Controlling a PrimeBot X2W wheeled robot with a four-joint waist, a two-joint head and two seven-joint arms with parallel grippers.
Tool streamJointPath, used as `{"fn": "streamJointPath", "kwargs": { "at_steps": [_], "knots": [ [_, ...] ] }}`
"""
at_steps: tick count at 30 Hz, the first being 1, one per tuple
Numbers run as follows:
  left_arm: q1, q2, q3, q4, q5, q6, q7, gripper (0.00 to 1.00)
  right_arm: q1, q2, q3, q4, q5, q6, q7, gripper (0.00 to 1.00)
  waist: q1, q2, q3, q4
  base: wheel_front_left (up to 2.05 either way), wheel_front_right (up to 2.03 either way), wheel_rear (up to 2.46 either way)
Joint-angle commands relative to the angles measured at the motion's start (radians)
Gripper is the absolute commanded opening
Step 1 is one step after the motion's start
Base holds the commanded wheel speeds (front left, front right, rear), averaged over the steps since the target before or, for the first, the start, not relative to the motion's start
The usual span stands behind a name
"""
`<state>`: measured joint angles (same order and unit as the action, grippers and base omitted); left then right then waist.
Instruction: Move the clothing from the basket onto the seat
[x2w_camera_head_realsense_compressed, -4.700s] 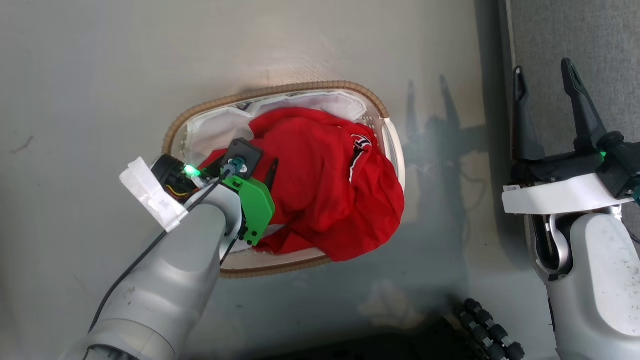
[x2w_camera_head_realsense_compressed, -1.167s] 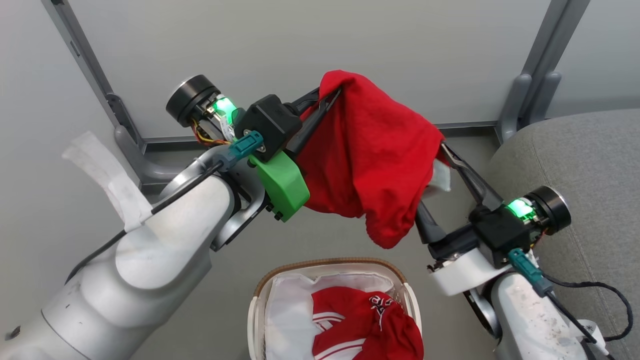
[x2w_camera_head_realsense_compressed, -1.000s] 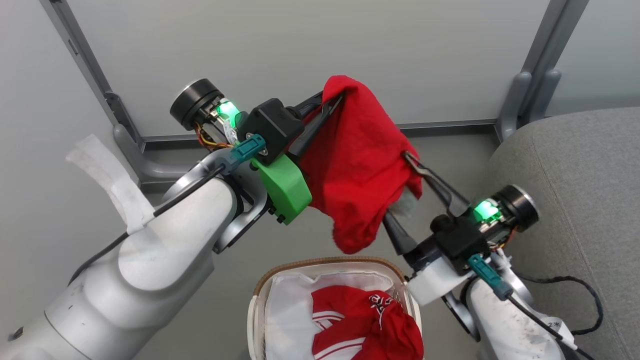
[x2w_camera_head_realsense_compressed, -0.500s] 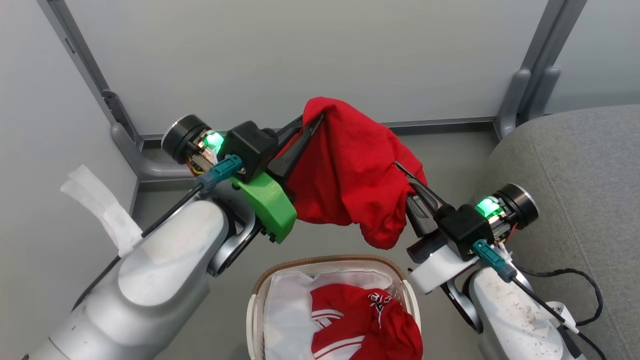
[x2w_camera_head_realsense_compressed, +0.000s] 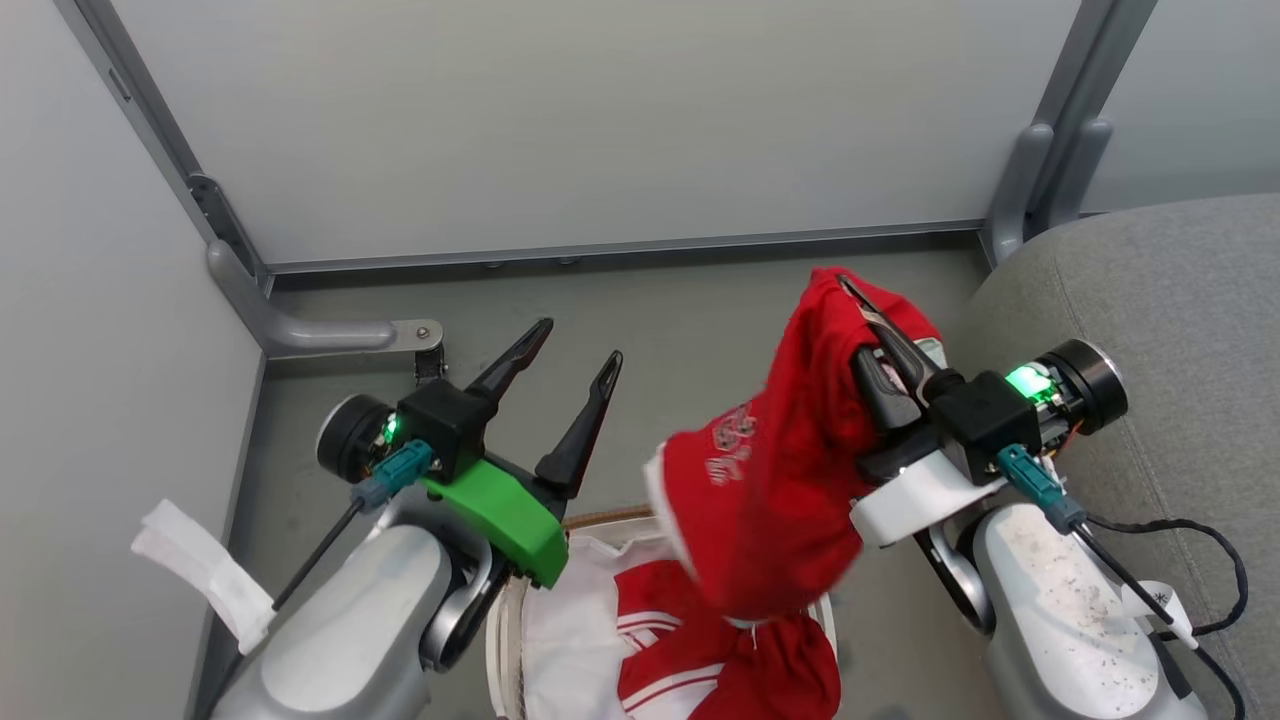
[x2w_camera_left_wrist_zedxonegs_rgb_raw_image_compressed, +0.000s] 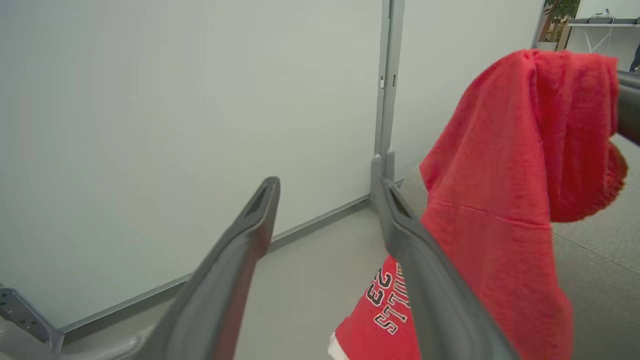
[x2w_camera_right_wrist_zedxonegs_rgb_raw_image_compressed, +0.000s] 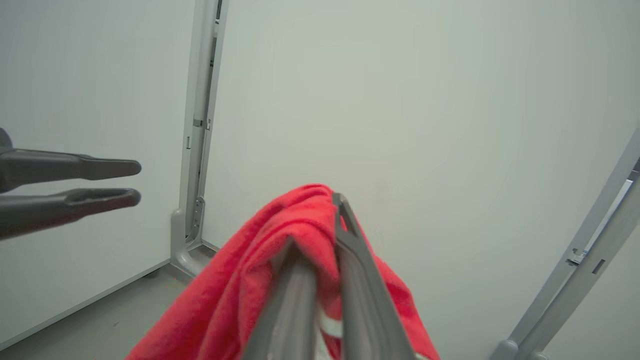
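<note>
The right gripper (x2w_camera_head_realsense_compressed: 860, 325) is clamped tight on a fold of a red garment (x2w_camera_head_realsense_compressed: 770, 500) with white lettering, which is held in the air and hangs down over the basket (x2w_camera_head_realsense_compressed: 600, 518). The left gripper (x2w_camera_head_realsense_compressed: 580, 342) is spread wide and empty, apart from the cloth. In the basket, on the white liner (x2w_camera_head_realsense_compressed: 565, 640), more red clothing (x2w_camera_head_realsense_compressed: 680, 660) with white stripes is seen. The grey seat (x2w_camera_head_realsense_compressed: 1180, 300) lies just beside the right arm, with a grey partition post (x2w_camera_head_realsense_compressed: 1040, 170) behind it.
</note>
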<state>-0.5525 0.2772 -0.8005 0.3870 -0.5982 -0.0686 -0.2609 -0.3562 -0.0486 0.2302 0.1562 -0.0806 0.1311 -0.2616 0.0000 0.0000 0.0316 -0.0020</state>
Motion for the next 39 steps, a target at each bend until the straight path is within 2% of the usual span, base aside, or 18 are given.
{"fn": "streamJointPath", "kwargs": {
  "at_steps": [1,10,19,28,39],
  "knots": [
    [0.034,-0.010,0.024,-0.014,0.017,0.004,-0.005,1.00,-0.007,-0.003,-0.009,-0.006,-0.006,-0.001,-0.005,0.00,0.0000,0.0000,0.001,-0.002,0.00,0.00,0.00],
    [0.226,-0.069,0.175,-0.063,0.105,-0.028,-0.005,1.00,0.021,-0.003,-0.056,0.000,-0.016,-0.001,-0.005,0.00,0.0000,0.0000,0.008,-0.016,0.00,0.00,0.00],
    [0.285,-0.125,0.260,-0.082,0.192,-0.054,-0.005,1.00,0.007,-0.004,-0.082,0.009,-0.020,-0.001,-0.005,0.00,0.0000,0.0000,0.030,-0.059,0.00,0.00,0.00],
    [0.290,-0.158,0.300,-0.092,0.240,-0.063,-0.004,1.00,-0.006,-0.003,-0.109,0.010,-0.019,-0.001,-0.005,0.00,0.0000,0.0000,0.083,-0.202,0.00,0.00,0.00],
    [0.251,-0.150,0.249,-0.075,0.246,-0.063,-0.004,1.00,-0.003,-0.003,-0.154,0.019,-0.014,-0.001,-0.005,0.00,0.0000,0.0000,0.134,-0.359,0.00,0.00,0.00]
  ]
}}
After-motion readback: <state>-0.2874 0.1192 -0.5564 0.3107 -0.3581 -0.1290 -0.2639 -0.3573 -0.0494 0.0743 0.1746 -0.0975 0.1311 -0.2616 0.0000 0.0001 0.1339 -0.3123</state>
